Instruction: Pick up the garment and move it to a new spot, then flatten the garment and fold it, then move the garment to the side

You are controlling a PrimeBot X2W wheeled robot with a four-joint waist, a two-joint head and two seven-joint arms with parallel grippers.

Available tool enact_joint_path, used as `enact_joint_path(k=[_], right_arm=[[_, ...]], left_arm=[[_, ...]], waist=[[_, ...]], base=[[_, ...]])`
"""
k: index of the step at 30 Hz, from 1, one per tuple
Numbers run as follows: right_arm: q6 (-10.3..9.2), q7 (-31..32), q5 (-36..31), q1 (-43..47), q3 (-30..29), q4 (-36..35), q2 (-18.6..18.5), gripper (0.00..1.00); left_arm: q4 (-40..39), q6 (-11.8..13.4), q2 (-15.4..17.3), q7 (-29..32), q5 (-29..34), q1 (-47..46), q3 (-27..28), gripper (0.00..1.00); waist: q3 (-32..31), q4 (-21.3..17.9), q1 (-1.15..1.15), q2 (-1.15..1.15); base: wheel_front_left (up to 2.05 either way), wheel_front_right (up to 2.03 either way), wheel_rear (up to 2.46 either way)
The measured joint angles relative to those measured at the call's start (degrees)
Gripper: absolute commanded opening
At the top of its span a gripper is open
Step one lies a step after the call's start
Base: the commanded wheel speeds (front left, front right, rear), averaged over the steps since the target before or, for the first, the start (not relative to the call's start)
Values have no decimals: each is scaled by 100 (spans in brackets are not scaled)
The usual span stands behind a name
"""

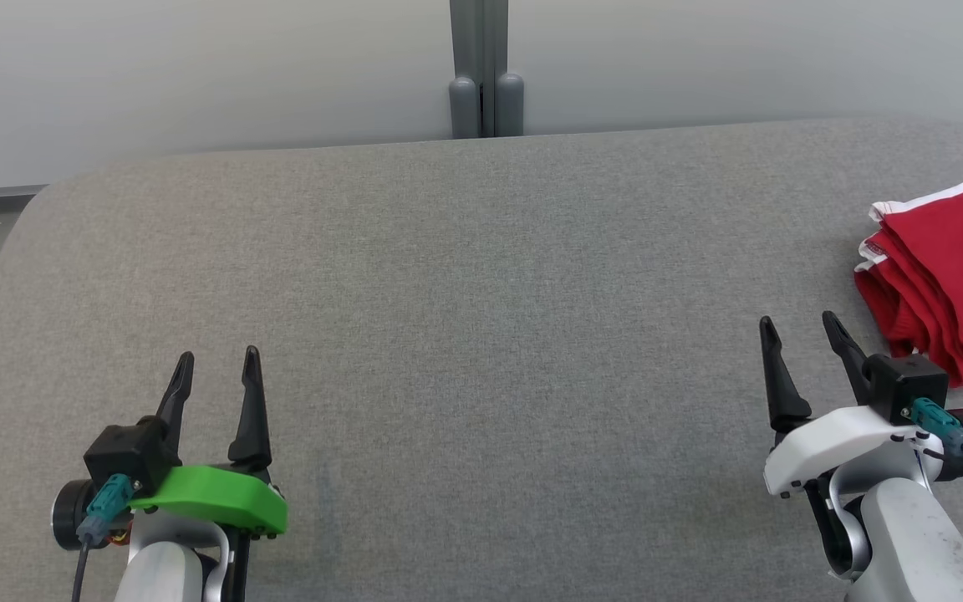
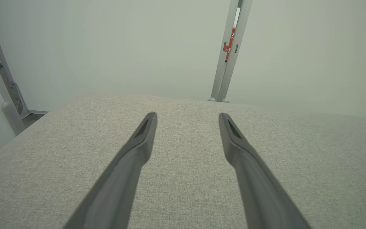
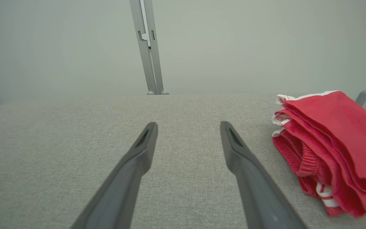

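The folded red white-trimmed garment (image 1: 941,284) lies at the right edge of the grey fabric surface (image 1: 448,293), set aside, we judge. Our left gripper (image 1: 219,353) and right gripper (image 1: 799,319) hover open, empty.

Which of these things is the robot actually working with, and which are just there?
For the job:
- garment, red, folded, at the right edge of the table
- right gripper, open, near it
- left gripper, open

Just there:
- post behind the table
- wall
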Motion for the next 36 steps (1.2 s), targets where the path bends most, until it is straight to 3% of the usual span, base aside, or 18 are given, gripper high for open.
enact_joint_path(k=[9,10,17,36], right_arm=[[0,24,4,0,73,-1,-2,100],[0,24,4,0,82,-2,-5,0],[0,80,85,282,78,304,108,0],[0,502,2067,367,-100,30,178,0]], left_arm=[[-16,32,-1,0,-52,9,-2,100],[-8,32,-1,0,-58,10,-4,0],[320,32,-48,56,-131,232,2,0],[59,32,-49,561,-2006,266,155,0]], waist=[[-41,-14,0,0],[-43,-20,0,0],[-46,-25,0,0],[-68,-55,0,0]], base=[[0,0,0],[0,0,0],[0,0,0],[0,0,0]])
